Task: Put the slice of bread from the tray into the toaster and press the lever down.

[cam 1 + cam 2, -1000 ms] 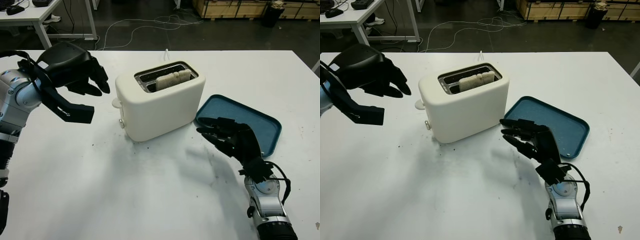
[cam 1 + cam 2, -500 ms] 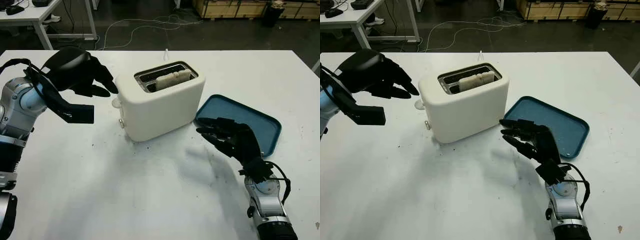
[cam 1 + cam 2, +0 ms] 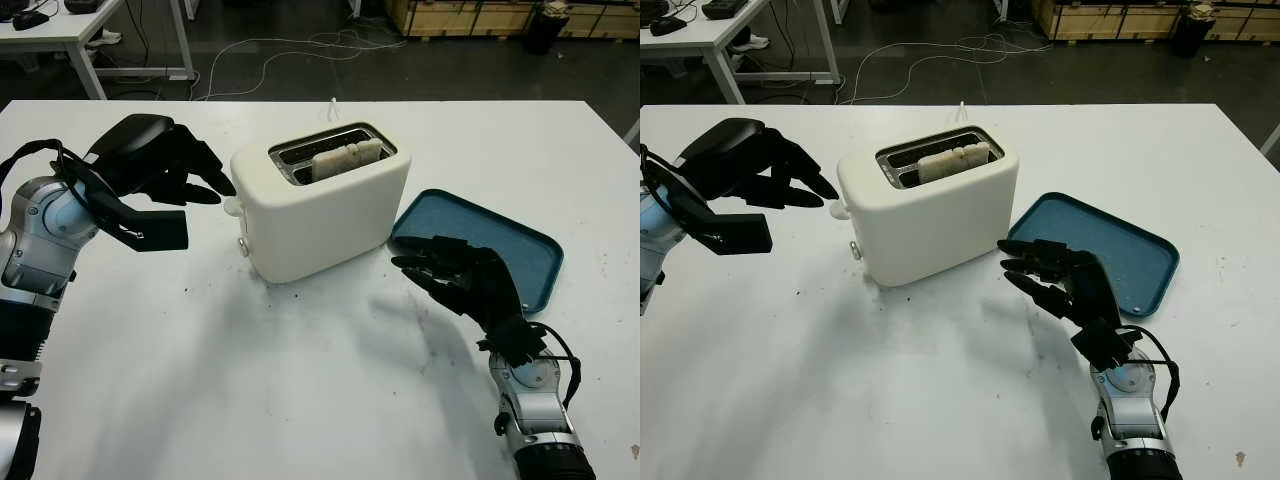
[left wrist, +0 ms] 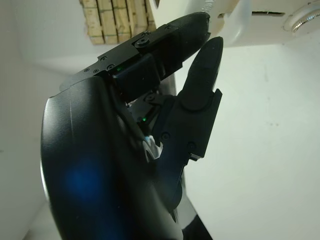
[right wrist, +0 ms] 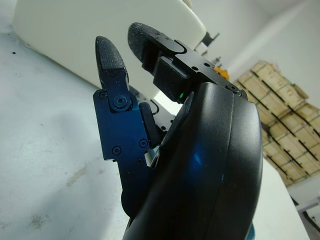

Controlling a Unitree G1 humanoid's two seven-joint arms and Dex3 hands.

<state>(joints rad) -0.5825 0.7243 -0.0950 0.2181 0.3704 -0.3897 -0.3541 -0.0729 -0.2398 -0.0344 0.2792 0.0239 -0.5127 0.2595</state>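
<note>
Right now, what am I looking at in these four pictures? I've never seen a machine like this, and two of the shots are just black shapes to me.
It is a humanoid robot with two arms, each ending in a black three-fingered robot hand. Two pictures come from cameras in its head, looking down at a white table. The other two come from cameras on its wrists, so close that each hand's black shell looms large.

On the table stand a white toaster with a slice of bread in one slot, and beside it a blue tray.

The left robot hand reaches toward the small lever on the toaster's end, holding nothing. The right robot hand hovers by the tray, also open.
</note>
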